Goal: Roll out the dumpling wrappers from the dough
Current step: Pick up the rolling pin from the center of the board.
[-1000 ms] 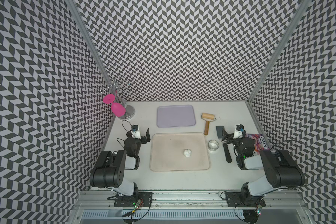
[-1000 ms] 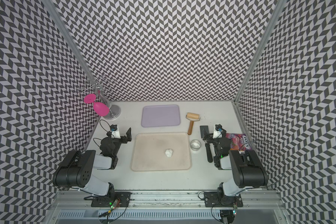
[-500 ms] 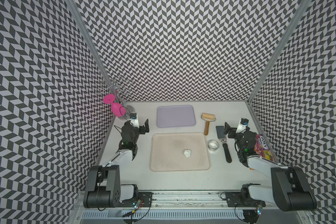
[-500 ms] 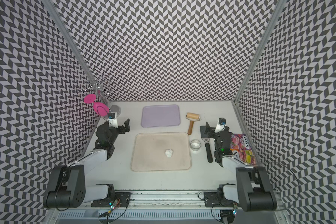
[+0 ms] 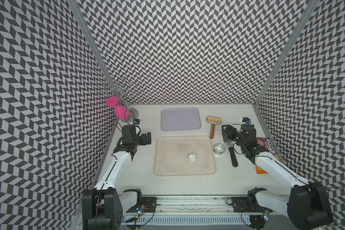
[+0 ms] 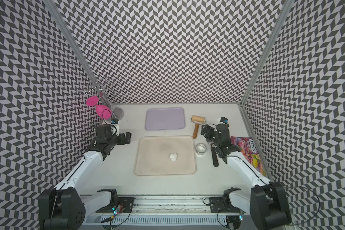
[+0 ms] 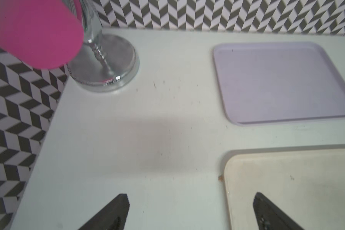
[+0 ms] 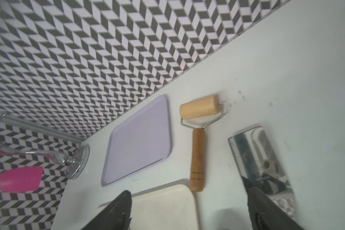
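Observation:
The dough (image 5: 192,157) (image 6: 173,157) is a small white lump lying right of centre on the beige tray (image 5: 167,159) (image 6: 147,159). No dumpling wrappers are in view. A wooden rolling pin (image 5: 213,124) (image 6: 197,123) (image 8: 196,139) lies just beyond the tray's far right corner. My left gripper (image 5: 147,137) (image 6: 127,137) (image 7: 189,197) hangs open off the tray's far left corner, holding nothing. My right gripper (image 5: 225,129) (image 6: 204,129) (image 8: 186,187) is open and empty, close to the right of the pin's handle.
A metal ring cutter (image 5: 218,149) (image 6: 200,148) sits right of the beige tray. A black-handled scraper (image 5: 233,157) (image 8: 257,151) lies under my right arm. A purple tray (image 5: 180,119) (image 7: 283,83) is at the back. A metal stand with pink utensils (image 5: 120,111) fills the back left corner. A candy bag (image 5: 267,145) lies by the right wall.
Both grippers have risen a little and tilted up, while the elbows moved toward the front of the table. The right gripper has come close to the rolling pin. The dough has not moved.

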Robot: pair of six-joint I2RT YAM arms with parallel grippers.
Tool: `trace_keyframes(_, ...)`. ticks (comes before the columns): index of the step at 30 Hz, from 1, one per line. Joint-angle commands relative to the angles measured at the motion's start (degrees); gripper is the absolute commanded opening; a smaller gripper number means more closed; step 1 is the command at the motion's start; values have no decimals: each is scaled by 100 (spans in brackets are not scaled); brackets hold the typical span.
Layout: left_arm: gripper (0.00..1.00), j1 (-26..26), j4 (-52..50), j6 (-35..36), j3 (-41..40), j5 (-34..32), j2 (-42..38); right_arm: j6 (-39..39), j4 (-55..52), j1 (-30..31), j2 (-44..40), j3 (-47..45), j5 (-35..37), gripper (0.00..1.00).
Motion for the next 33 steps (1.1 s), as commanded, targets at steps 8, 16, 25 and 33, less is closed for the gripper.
trace_keyframes(8, 100, 73, -193, 52, 100, 57, -452, -436, -1308, 699, 1891, 1457, 389, 69)
trace_keyframes(16, 100, 81, -213, 52, 93, 57, -465, -576, -1554, 731, 3120, 2296, 660, 60)
trace_keyframes(25, 100, 81, -214, 1358, 96, 2283, -443, -526, -1688, 710, 3992, 3051, 1019, 56)
trace_keyframes(33, 100, 81, -203, 1357, 70, 2294, -443, -417, -1674, 693, 4443, 3239, 1266, 55)
